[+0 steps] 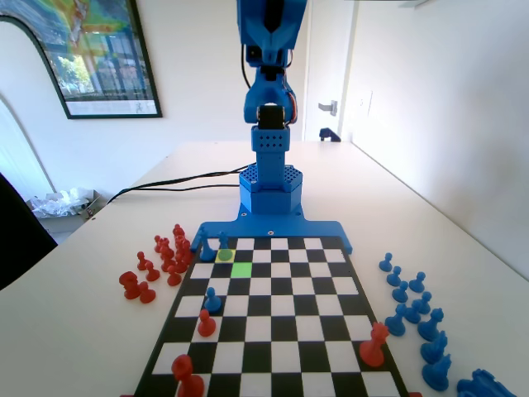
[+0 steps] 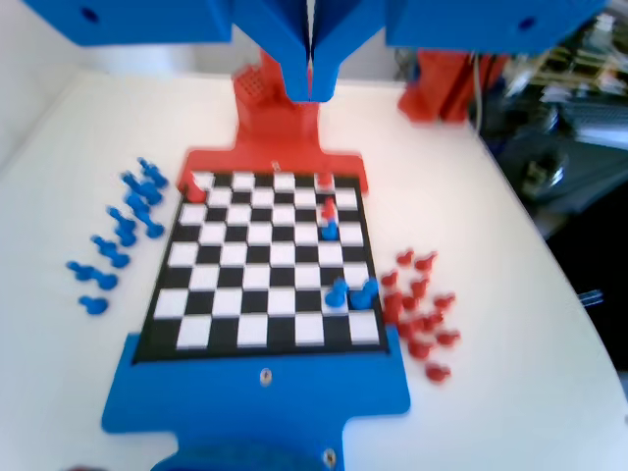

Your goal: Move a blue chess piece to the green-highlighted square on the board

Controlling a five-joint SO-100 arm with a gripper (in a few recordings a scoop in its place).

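High above the black-and-white chequered board [image 1: 273,331], the blue arm's pincer [image 2: 310,83] hangs closed and empty. The slim blue plastic pawn [image 1: 223,243] stands on the yellow-lit square, diagonally beside the bright green square [image 1: 241,270]. A stubbier blue pawn [image 1: 207,251] crowding its left in the fixed view risks toppling on descent; open squares lie rightward.

Blue plastic arm [image 1: 269,124] on a perforated hexagonal base, black cable looping beside its upper joint
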